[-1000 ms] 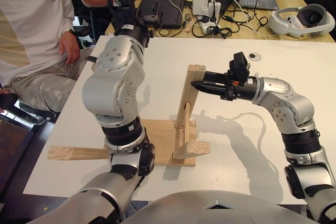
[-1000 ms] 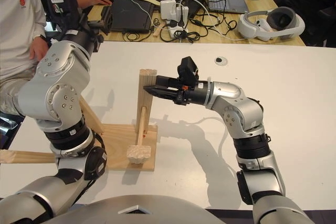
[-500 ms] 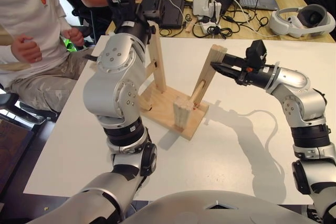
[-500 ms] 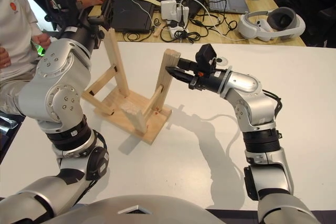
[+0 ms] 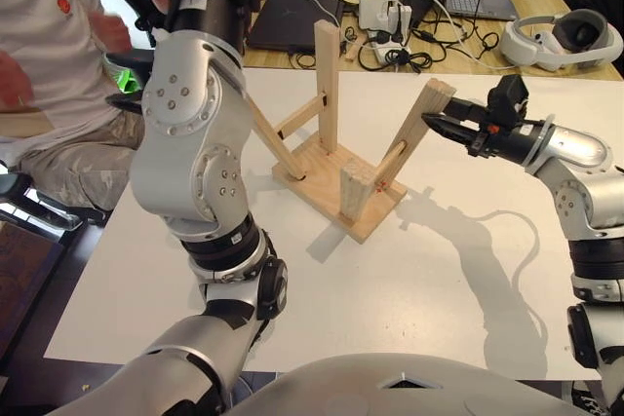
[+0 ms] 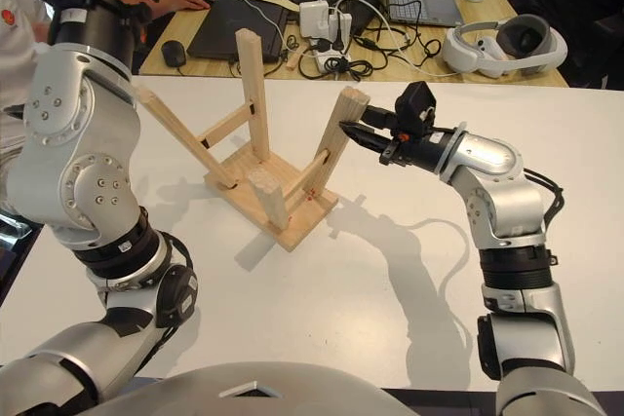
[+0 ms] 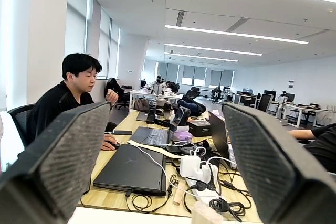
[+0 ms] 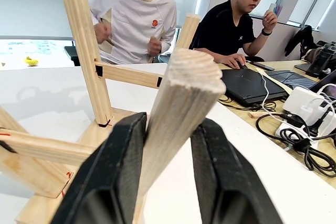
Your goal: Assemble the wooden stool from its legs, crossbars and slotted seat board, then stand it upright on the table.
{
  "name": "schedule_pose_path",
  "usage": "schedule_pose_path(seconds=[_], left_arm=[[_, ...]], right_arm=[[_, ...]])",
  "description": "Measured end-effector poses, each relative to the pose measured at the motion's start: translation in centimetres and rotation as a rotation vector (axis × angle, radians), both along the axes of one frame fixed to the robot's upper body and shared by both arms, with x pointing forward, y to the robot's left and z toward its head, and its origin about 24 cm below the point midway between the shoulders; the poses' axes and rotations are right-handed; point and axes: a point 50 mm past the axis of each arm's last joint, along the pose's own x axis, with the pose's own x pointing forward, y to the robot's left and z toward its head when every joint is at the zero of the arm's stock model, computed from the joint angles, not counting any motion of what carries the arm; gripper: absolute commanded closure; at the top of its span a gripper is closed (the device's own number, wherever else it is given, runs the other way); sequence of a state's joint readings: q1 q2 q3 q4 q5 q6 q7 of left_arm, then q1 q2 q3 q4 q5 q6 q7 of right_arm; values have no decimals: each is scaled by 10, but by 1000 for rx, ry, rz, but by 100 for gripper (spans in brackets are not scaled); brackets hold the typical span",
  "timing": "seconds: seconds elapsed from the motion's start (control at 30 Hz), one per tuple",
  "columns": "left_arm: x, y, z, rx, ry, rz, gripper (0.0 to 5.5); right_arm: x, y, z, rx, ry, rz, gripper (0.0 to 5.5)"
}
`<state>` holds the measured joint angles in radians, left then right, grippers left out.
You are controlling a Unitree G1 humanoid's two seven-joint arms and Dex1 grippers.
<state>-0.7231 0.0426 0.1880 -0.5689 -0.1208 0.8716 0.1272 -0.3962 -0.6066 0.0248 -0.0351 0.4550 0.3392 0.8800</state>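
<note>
The wooden stool is upside down, its seat board (image 5: 322,174) low on the white table (image 5: 468,280) and its legs pointing up. A tall leg (image 5: 327,75) stands at the back, joined by a crossbar (image 5: 297,116) to a leg leaning left (image 5: 268,138). Another leg (image 5: 356,187) is at the front. My right gripper (image 5: 430,122) is shut on the top of the right leg (image 5: 414,133), which sits between its black pads (image 8: 113,177) in the right wrist view. My left gripper (image 7: 168,182) is raised above the table's far left, open and holding nothing.
Beyond the table's far edge is a wooden desk with laptops (image 5: 292,21), a power strip and cables (image 5: 385,12), and a white headset (image 5: 561,36). A person (image 5: 58,56) sits off the table's left side. The table's front and right are bare.
The stool turned on the table, still seat board down, legs up, and shifted farther back. My right gripper moved to the right with the leg. My left arm rose higher.
</note>
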Motion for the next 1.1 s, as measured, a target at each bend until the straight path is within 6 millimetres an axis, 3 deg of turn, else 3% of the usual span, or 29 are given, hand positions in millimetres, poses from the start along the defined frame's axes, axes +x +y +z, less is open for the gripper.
schedule_pose_path(seconds=[0.23,0.5,0.53,0.6,0.77,0.87,0.97,1.1], left_arm=[[1,24,-33,-46,131,124,158],[-5,28,-38,-50,137,153,158],[-6,28,-38,-50,135,155,158],[-7,28,-39,-51,137,158,158],[-7,26,-41,-64,138,159,158],[-7,26,-41,-66,137,163,158],[-8,28,-41,-69,139,171,158],[-9,30,-46,-71,153,182,158]], right_arm=[[-14,-7,-2,10,9,-86,429],[-17,-19,10,120,152,-119,429],[-15,-21,19,179,155,-110,429],[-6,-20,63,301,64,-65,429],[6,-6,144,487,-138,67,429],[12,1,132,438,-91,89,429],[13,-6,91,364,24,14,429],[16,-12,93,377,-17,-65,429]])
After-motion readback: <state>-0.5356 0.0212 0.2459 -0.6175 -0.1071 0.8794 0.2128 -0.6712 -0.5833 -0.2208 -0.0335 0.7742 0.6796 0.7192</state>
